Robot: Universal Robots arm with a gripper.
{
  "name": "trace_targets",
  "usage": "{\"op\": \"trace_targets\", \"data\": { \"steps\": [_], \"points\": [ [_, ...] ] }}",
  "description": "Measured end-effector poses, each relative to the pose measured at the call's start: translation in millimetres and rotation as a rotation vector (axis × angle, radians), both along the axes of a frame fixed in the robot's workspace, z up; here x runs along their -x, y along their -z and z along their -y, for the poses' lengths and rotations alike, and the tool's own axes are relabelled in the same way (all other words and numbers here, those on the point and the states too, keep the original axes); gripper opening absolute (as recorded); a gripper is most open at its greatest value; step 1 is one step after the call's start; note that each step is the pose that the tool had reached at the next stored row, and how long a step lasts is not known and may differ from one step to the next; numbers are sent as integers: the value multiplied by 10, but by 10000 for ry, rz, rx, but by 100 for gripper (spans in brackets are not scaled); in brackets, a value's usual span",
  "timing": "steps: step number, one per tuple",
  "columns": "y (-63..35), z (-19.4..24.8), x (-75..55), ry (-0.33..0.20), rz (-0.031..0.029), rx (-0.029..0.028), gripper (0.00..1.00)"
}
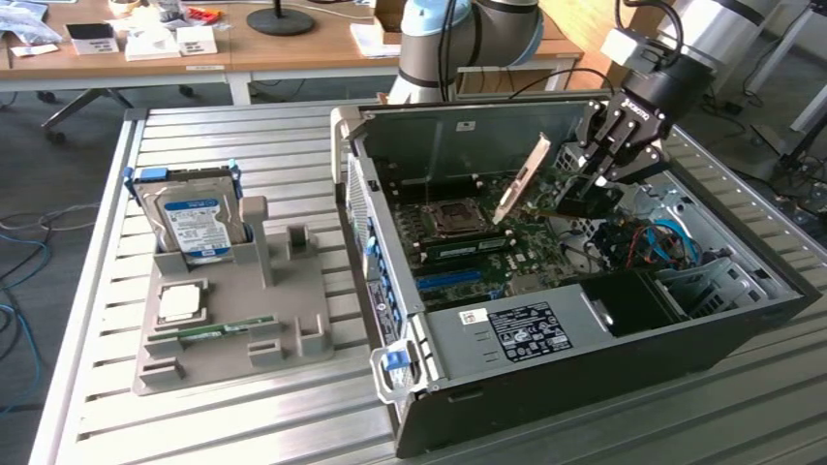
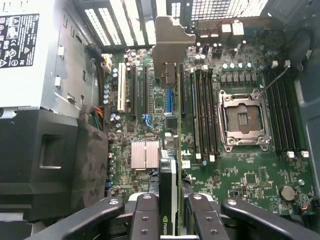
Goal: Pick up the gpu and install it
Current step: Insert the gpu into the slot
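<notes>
The gpu (image 1: 522, 184) hangs tilted inside the open computer case (image 1: 543, 387), its silver bracket toward the case's back wall and its dark body under the arm. My gripper (image 1: 590, 197) is shut on the card's far end, above the motherboard (image 1: 510, 247). In the wrist view the gpu (image 2: 168, 50) runs edge-on away from the camera, bracket first, over the expansion slots (image 2: 169, 100). The gripper (image 2: 170, 217) clamps the card between its black fingers (image 2: 145, 215). Whether the card's edge touches a slot I cannot tell.
The CPU socket (image 2: 243, 120) and memory slots (image 2: 202, 110) lie beside the card. A power supply (image 1: 517, 334) fills the case's near corner. On the exterior view's left, a grey holder (image 1: 232, 339) carries a hard drive (image 1: 194, 225), a processor (image 1: 178, 302) and a memory stick (image 1: 223, 329).
</notes>
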State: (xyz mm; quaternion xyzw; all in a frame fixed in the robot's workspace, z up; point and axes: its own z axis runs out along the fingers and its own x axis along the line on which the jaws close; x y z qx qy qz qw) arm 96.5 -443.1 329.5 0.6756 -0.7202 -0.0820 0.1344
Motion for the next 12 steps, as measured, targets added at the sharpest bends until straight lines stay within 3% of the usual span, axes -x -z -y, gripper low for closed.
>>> {"op": "trace_targets", "data": {
  "steps": [8,10,12],
  "points": [
    [0,-1,94,0,878,-1,27],
    [0,-1,140,-1,1061,-2,27],
    [0,-1,195,0,1163,-1,27]
  ]
}}
